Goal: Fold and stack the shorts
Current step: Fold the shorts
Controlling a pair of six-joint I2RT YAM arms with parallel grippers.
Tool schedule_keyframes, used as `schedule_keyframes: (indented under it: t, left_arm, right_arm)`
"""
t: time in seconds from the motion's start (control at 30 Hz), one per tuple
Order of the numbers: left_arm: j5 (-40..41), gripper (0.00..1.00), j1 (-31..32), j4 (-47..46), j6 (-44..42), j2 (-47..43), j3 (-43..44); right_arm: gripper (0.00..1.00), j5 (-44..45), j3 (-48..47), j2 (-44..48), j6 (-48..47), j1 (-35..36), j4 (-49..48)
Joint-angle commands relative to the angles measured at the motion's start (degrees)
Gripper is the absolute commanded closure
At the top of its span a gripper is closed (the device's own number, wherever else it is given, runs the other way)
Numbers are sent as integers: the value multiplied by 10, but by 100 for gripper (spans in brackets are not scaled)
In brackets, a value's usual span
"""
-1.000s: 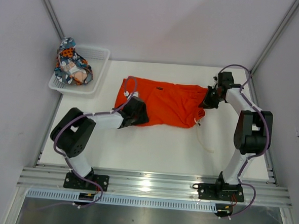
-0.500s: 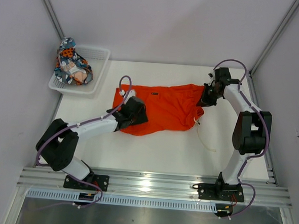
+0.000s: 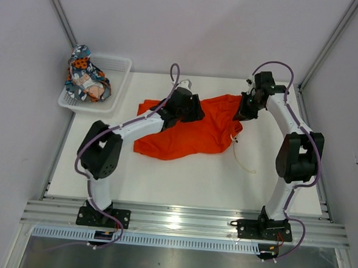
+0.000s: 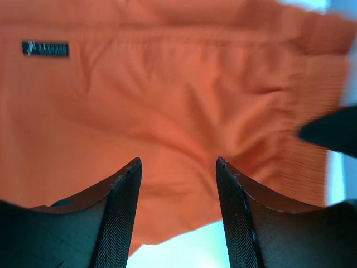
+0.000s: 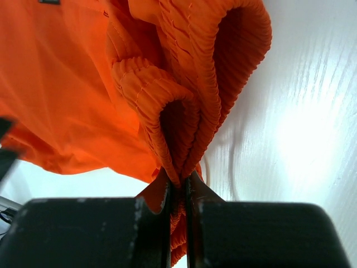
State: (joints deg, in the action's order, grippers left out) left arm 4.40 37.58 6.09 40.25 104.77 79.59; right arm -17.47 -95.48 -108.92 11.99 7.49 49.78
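The orange shorts lie spread on the white table, waistband to the right, with a white drawstring trailing off the right side. My right gripper is shut on the ribbed waistband, which bunches up between its jaws. My left gripper hovers over the far middle of the shorts; in its wrist view the jaws stand open and empty above the orange fabric. The printed navy/teal shorts sit crumpled in the white basket at the far left.
The basket stands at the table's far left corner. Metal frame posts run up both sides. A small black label shows on the orange fabric.
My left arm has let go of the left end of the shorts and swung far and right over their middle. The right gripper has drawn the waistband slightly farther back.
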Motion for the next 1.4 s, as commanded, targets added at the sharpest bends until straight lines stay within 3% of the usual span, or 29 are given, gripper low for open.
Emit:
schedule_keyframes:
  t: [0.0,0.13,0.23,0.37,0.77,1.07,1.37]
  left_arm:
    - [-40,41,-14,-2,-19,60,40]
    - [-58,44,-25,-27,0,95,39]
    - [-77,57,-40,-58,22,119,37]
    - [-84,62,-59,-84,41,142,47]
    - [-105,78,-85,-70,28,234,187]
    - [-112,86,-83,-78,33,273,210]
    - [-102,83,-81,-84,40,259,181]
  right_arm:
    - [100,-14,-55,5,-1,8,26]
    - [100,-15,-92,-1,1,11,42]
    - [100,-16,-100,-2,2,15,45]
    - [100,-14,-103,-6,2,18,47]
    - [100,-12,-95,-16,4,36,40]
    - [100,-86,-145,-43,79,37,27]
    - [100,-89,-194,-61,68,33,64]
